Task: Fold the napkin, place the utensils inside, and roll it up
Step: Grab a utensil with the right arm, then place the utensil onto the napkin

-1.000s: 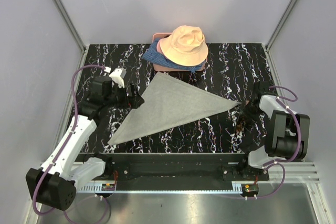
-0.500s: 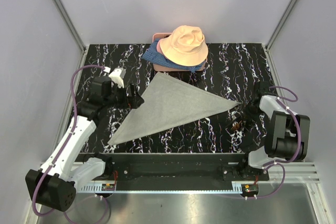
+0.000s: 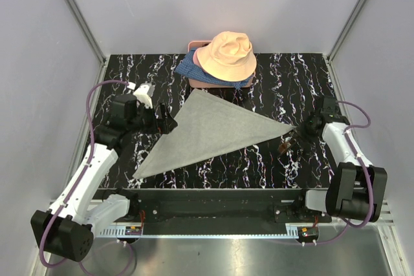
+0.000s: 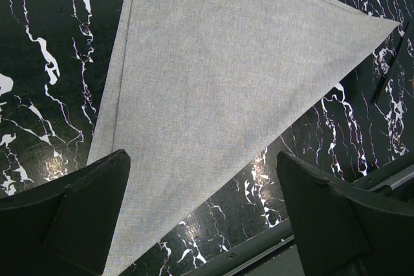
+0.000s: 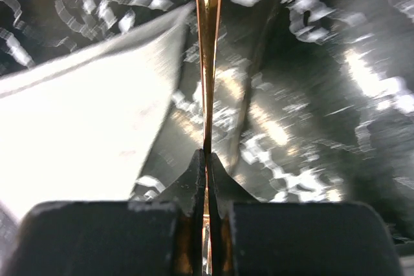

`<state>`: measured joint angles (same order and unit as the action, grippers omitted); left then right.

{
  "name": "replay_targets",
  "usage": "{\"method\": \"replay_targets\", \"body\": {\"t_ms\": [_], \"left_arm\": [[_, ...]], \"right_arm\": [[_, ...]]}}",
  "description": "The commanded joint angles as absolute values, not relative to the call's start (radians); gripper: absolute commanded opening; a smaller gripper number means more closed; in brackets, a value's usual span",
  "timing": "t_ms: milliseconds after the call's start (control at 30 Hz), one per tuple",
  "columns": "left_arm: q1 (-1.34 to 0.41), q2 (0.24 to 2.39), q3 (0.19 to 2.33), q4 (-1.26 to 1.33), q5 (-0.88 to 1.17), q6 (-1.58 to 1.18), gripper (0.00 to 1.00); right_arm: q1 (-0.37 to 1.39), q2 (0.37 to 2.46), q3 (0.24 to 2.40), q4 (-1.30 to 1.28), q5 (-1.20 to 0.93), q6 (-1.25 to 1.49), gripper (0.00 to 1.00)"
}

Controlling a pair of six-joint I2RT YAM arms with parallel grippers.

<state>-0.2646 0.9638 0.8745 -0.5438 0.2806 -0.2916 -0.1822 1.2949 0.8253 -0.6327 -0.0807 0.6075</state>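
Napkin [image 3: 210, 132]: plain light-grey cloth, folded into a triangle, lying flat on the worktop [image 3: 272, 75] roughly at its middle. One tip points toward the far edge just in front of the hat, one toward the near-left corner, and one toward the right edge. The left wrist view shows the weave smooth, with a narrow doubled hem along the left side [image 4: 226, 95].

Utensil [image 5: 208, 63]: one slender copper-coloured piece, seen edge-on in the right wrist view, running straight out from the jaws past the napkin's right tip [image 5: 84, 127]. A darker slender shape beside it cannot be identified. From above, the piece shows only as a small brownish streak [image 3: 285, 146] just off that tip.

Right gripper [image 3: 296, 137]: near the right edge of the worktop, jaws clenched on the utensil, pinching it between the tips [image 5: 207, 156].

Left gripper [image 3: 165, 122]: above the worktop beside the napkin's left edge, jaws spread wide, grasping nothing. Both fingers [image 4: 77, 218] frame the cloth in the wrist view.

Peach bucket hat [image 3: 226, 55]: at the middle of the far edge, sitting on blue patterned fabric [image 3: 187, 69].

Worktop: black with white marbling.
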Motion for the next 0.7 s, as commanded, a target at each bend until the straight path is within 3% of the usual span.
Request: {"method": "replay_targets", "body": {"t_ms": [0,133,300,667], "left_arm": [[-0.259,0.942,0.868,-0.515,0.302,-0.282,0.99],[-0.258,0.943,0.865,-0.514,0.304,-0.284,0.99],[-0.256,0.943,0.864,-0.508,0.316,-0.287,0.99],[-0.253,0.922,0.857,-0.502,0.318,-0.290,0.99]], "right_arm": [[-0.066,1.252,0.816,-0.557,-0.161,0.751,0.00],[0.112,1.236,0.776,-0.411,-0.121,1.007,0.00],[0.362,1.278,0.820,-0.298,0.079,1.251,0.00],[0.656,1.647,1.032,-0.201,0.222,1.549,0.00]]}}
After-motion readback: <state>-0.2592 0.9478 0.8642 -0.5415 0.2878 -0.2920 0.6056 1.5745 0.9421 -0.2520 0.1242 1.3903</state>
